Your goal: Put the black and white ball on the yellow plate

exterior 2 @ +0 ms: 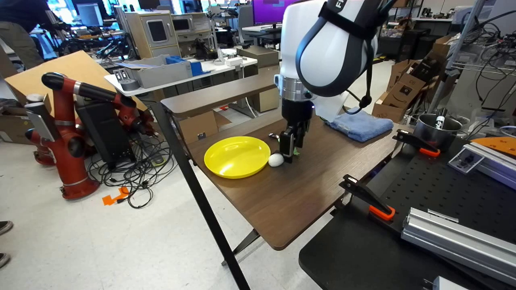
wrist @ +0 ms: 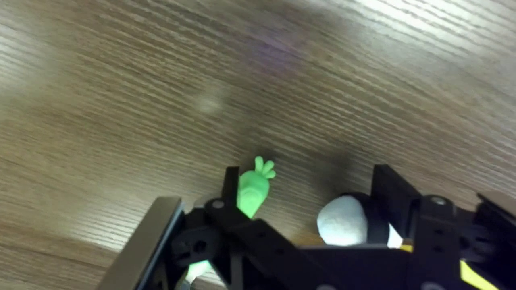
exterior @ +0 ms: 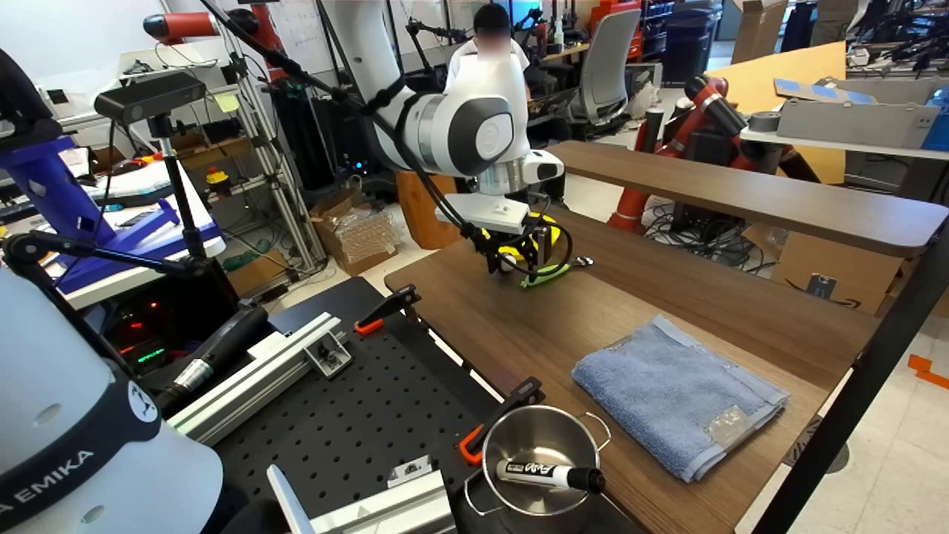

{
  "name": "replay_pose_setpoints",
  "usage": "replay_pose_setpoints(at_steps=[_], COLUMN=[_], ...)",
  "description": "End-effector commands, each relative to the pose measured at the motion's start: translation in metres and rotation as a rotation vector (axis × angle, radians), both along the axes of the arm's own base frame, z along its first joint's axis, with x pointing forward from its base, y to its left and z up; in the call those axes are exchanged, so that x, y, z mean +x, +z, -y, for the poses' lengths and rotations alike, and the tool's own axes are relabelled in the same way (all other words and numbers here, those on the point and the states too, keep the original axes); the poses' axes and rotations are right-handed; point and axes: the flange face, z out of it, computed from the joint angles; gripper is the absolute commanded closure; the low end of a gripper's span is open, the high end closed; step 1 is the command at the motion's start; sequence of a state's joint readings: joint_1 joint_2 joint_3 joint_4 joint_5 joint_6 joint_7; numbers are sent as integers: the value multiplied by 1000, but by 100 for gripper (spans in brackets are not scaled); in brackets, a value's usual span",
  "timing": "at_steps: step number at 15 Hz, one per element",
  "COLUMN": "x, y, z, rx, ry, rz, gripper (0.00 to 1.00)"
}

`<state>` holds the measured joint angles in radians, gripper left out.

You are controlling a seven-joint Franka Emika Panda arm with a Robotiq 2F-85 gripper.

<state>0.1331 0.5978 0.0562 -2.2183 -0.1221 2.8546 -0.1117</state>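
Exterior view, end effector (exterior 2: pixel 293 150), ball (exterior 2: pixel 276 160) beside plate (exterior 2: pixel 237 157)

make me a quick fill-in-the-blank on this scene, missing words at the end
The ball sits on the table beside the ____ plate. The end effector is not shut but ____. The folded towel is coloured ____. The marker in the metal pot has a ____ cap.

Missing words: yellow; open; blue; black
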Motion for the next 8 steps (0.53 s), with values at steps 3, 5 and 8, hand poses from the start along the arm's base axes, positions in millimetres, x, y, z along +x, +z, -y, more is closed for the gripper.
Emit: replay_pose_setpoints(at_steps=[3,5,8], x=[-1,1,4], y=[15,18,19], z=[-6,-7,-7], rx=[29,32,35], ry=[38,41,41], rz=[36,40,39], gripper=[0,0,0])
